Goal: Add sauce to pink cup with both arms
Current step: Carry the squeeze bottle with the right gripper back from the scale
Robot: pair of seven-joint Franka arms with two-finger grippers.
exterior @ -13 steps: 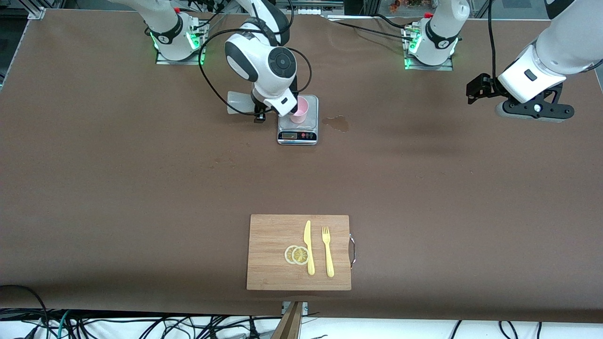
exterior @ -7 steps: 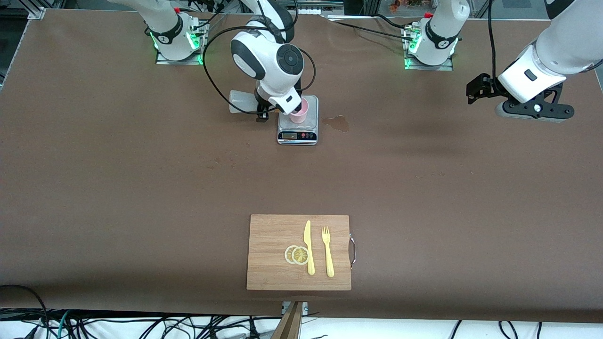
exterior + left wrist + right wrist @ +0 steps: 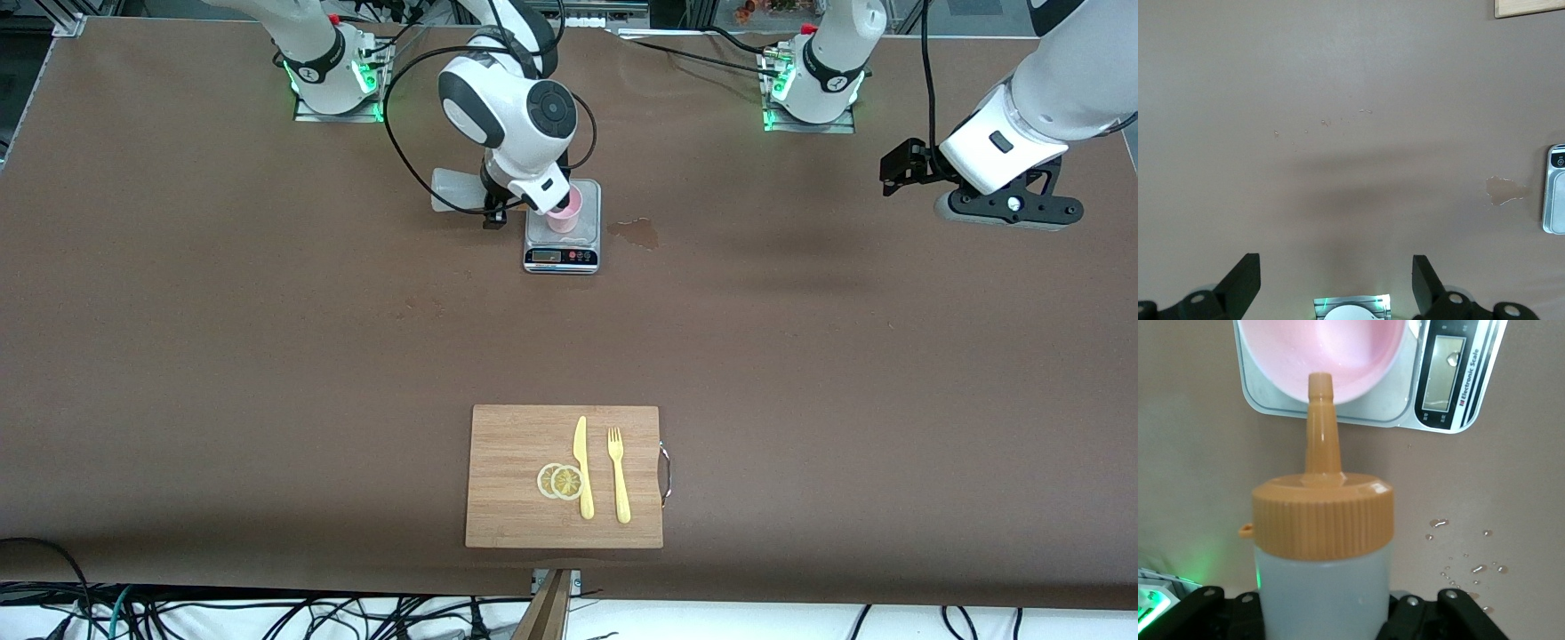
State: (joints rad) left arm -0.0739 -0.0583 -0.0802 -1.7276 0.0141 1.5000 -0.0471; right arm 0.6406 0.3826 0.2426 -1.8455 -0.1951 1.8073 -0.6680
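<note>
Front view: right gripper [image 3: 524,200] in the upper middle of the frame is clamped on the sauce [image 3: 453,191], tipped over the pink cup [image 3: 565,213] on the scale [image 3: 562,244]. Left gripper [image 3: 1009,206] waits at upper right, spread wide, empty.
Right wrist view: nozzle points over the cup rim. The bottle looks soft and light; grip mid-body.
Left wrist view: bare table [image 3: 1338,100], fingers [image 3: 1245,277] apart.

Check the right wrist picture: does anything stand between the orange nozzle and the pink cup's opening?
Nothing visible does. The translucent squeeze bottle's orange nozzle, held in the shut right gripper, points straight at the pale-pink plastic cup on the grey scale, its tip at the rim.
</note>
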